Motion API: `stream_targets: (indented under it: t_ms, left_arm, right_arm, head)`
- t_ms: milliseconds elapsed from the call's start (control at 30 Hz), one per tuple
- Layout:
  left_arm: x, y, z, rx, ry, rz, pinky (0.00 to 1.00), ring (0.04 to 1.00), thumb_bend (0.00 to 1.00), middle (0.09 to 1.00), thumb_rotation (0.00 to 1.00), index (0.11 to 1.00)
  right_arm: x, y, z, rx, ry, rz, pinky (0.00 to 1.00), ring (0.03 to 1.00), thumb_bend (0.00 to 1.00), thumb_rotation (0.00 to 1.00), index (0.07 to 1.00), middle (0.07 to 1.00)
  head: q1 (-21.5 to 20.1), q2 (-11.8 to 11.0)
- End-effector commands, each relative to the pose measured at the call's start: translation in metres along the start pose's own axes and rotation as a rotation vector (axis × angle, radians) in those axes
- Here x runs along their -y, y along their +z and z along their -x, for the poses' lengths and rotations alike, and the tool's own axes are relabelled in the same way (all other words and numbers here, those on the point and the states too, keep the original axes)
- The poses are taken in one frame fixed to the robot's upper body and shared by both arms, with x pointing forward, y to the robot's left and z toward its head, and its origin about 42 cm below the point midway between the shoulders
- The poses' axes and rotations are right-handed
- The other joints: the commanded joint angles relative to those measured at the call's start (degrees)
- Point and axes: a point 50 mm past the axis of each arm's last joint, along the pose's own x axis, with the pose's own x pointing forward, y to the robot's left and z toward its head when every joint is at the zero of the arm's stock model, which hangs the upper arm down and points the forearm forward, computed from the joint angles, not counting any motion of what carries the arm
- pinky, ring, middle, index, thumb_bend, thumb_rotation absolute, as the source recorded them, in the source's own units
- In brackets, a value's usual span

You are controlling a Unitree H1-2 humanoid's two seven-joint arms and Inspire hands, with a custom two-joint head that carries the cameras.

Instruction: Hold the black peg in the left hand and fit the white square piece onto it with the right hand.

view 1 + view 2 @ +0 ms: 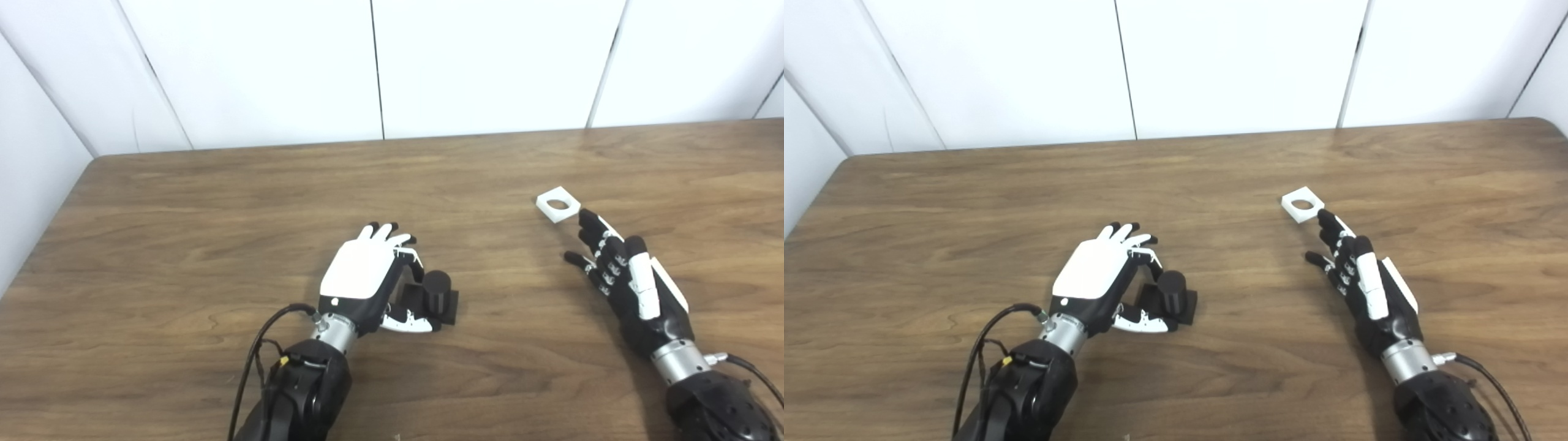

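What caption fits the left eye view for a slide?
Left thumb and index finger curled around the black peg; right hand open, reaching toward the white piece on the table.

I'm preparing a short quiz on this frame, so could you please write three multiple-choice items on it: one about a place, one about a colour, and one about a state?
1. Where does the white square lie?
A. On the table, just past the right hand's fingertips
B. On top of the peg
C. In the left hand

2. What colour is the peg?
A. White
B. Black
C. Red

3. What is the right hand doing?
A. Gripping the square
B. Gripping the peg
C. Open, holding nothing

Answers:
1. A, the square rests flat on the wood beyond the fingertips.
2. B, the peg and its base are black between the left thumb and index finger.
3. C, its fingers are spread and empty.
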Motion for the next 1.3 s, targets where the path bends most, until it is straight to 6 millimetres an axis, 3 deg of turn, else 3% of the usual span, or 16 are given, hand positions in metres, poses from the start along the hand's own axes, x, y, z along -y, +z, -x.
stream_targets:
  t_ms: [0,33,67,133,300,533,700,867,1000,1100,1167,1267]
  left_arm:
    - [0.008,-0.016,0.002,-0.058,-0.09,-0.071,1.0,0.964,0.81,0.864,0.24,0.5]
    - [0.008,-0.015,0.002,-0.058,-0.093,-0.072,1.0,0.963,0.67,0.861,0.16,0.493]
    - [0.007,-0.015,0.002,-0.058,-0.095,-0.069,1.0,0.962,0.6,0.859,0.12,0.489]
    - [0.006,-0.014,0.002,-0.062,-0.101,-0.053,1.0,0.962,0.53,0.852,0.08,0.485]
    - [0.005,-0.013,0.002,-0.067,-0.118,-0.045,1.0,0.971,0.52,0.858,0.08,0.485]
    - [0.004,-0.01,0.002,-0.069,-0.13,-0.02,1.0,0.983,0.52,0.87,0.07,0.484]
    - [0.005,-0.009,0.004,-0.066,-0.122,-0.015,1.0,0.981,0.52,0.869,0.07,0.486]
    - [0.007,-0.008,0.004,-0.067,-0.124,-0.01,1.0,0.987,0.52,0.875,0.07,0.486]
    - [0.008,-0.007,0.004,-0.069,-0.122,0.004,1.0,0.988,0.52,0.873,0.07,0.486]
    - [0.008,-0.006,0.004,-0.069,-0.128,0.004,1.0,0.991,0.52,0.875,0.07,0.486]
    - [0.008,-0.005,0.004,-0.069,-0.129,0.008,1.0,0.992,0.52,0.875,0.07,0.486]
    - [0.008,-0.004,0.004,-0.07,-0.126,0.016,1.0,0.993,0.52,0.874,0.07,0.485]
  right_arm:
    - [-0.003,-0.001,0.004,-0.001,-0.003,-0.017,0.89,1.0,0.68,1.0,0.973,0.995]
    - [-0.003,-0.001,0.004,-0.001,-0.005,-0.019,0.89,1.0,0.68,1.0,0.975,0.993]
    - [-0.003,-0.002,0.004,-0.001,-0.007,-0.018,0.89,1.0,0.68,1.0,0.976,0.993]
    - [-0.004,-0.001,0.004,-0.006,-0.01,-0.018,0.89,1.0,0.68,1.0,0.974,0.988]
    - [-0.003,0.0,0.004,-0.005,-0.013,-0.035,0.89,1.0,0.69,1.0,0.977,0.991]
    - [0.001,0.01,0.002,0.013,-0.01,-0.046,0.97,1.0,0.71,1.0,0.982,1.0]
    - [0.005,0.022,-0.005,0.037,-0.039,0.062,0.92,0.996,0.72,1.0,0.925,0.969]
    - [0.016,0.052,-0.023,0.093,-0.049,0.182,0.89,0.973,0.69,0.97,0.878,0.95]
    - [0.025,0.085,-0.039,0.159,-0.041,0.275,0.9,0.964,0.66,1.0,0.862,0.939]
    - [0.029,0.115,-0.05,0.199,-0.033,0.422,0.98,0.974,0.67,1.0,0.867,0.937]
    - [0.032,0.13,-0.055,0.206,-0.025,0.536,0.95,0.968,0.67,0.94,0.872,0.942]
    - [0.035,0.159,-0.067,0.228,-0.028,0.843,0.95,0.963,0.7,0.81,0.852,0.935]
  head:
    - [0.07,0.09]
    - [0.07,0.1]
    - [0.04,0.15]
    - [0.03,0.17]
    - [0.03,0.47]
    - [0.09,0.68]
    - [0.15,0.81]
    - [0.06,1.02]
    - [0.1,1.28]
    - [0.0,1.35]
    - [0.11,1.47]
    - [0.17,1.53]
